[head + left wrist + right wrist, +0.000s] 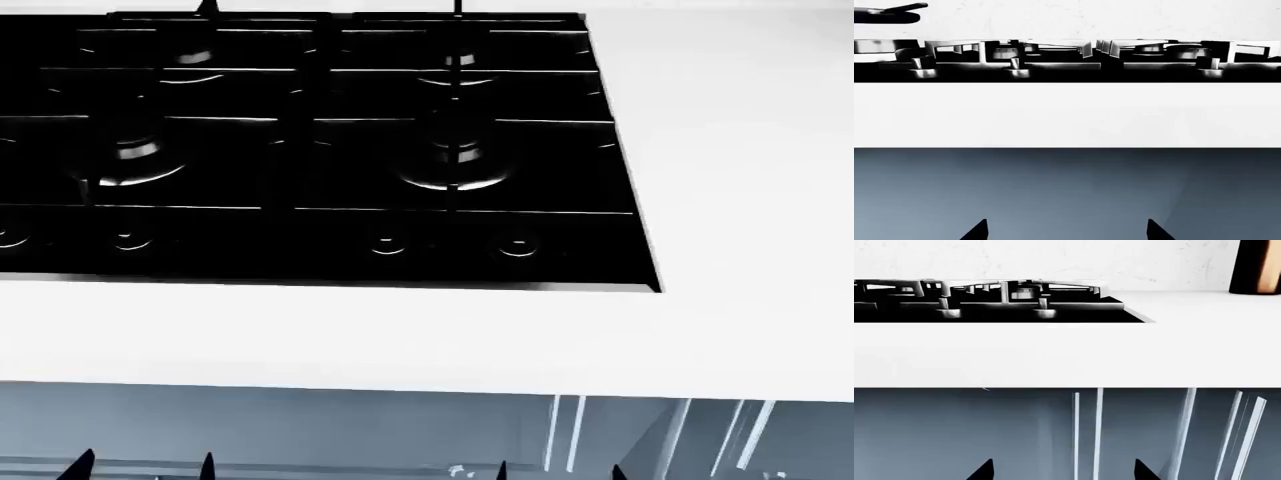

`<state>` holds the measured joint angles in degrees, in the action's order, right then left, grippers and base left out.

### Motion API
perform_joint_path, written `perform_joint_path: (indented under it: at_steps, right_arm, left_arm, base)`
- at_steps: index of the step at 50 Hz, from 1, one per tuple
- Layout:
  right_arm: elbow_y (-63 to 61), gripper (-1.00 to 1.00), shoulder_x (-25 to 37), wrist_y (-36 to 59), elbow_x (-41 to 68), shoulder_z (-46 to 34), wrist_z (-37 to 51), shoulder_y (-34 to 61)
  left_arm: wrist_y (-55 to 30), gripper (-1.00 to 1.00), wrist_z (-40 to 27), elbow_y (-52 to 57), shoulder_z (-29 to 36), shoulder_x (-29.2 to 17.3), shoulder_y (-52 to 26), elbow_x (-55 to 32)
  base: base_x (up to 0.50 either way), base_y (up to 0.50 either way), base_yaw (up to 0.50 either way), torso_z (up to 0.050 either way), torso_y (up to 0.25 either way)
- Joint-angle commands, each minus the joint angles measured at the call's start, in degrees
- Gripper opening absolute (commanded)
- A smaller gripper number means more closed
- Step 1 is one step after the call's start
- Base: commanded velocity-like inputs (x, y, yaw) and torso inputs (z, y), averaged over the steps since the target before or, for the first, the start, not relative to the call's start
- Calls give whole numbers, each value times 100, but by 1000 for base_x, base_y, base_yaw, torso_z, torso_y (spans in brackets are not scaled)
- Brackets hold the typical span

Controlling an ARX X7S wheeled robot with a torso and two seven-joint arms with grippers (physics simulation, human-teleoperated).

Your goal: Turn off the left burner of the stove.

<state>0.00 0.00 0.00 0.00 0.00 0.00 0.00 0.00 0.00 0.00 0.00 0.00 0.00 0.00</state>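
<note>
The stove (334, 262) is a glossy black cooktop set in the white counter, and it runs off the head view's left edge. Several smaller burners under thin grate bars show, two of them in front (134, 165) (454, 168). The wide left burner is out of view. Small round knobs (387, 243) line the front edge. The stove also shows side-on in the left wrist view (1067, 72) and the right wrist view (987, 312). My left gripper (144, 468) (1067, 230) and right gripper (558, 472) (1062, 470) are open and empty, below the counter's front edge.
The white counter (400, 340) stretches right of the stove. Below it is a blue-grey cabinet front (267, 425) with shiny vertical bars (567, 430) (1087, 430). A dark copper-toned vessel (1254, 267) stands at the back right. A dark flat object (887, 14) lies behind the stove's left part.
</note>
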Motion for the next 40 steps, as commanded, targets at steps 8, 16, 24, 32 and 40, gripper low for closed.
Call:
perform_joint_path:
  at_steps: [8,16,24,32,40]
  right_arm:
    - [-3,100,221,130,220,-269,278,31]
    - [-15,100,285,265,416,-310,393,80]
    - [-13,100,349,259,622,-357,408,96]
    - [68,100,428,192,514,-521,507,98]
    - [56,100,513,74,428,-660,568,71]
  left_arm:
    - [-23,100,-256,29,259,-224,4,-219]
    - [-4,100,-360,40,356,-314,17,-314]
    - [127,100,-400,41,458,-400,58,-369]
    - [129,100,-456,18,521,-460,60,-431]
    - [121,100,-512,8,583,-510,45,-471]
  base:
    - [0,0,0,0,0]
    - [0,0,0,0,0]
    - [0,0,0,0,0]
    - [0,0,0,0,0]
    - [0,311,0,0,0]
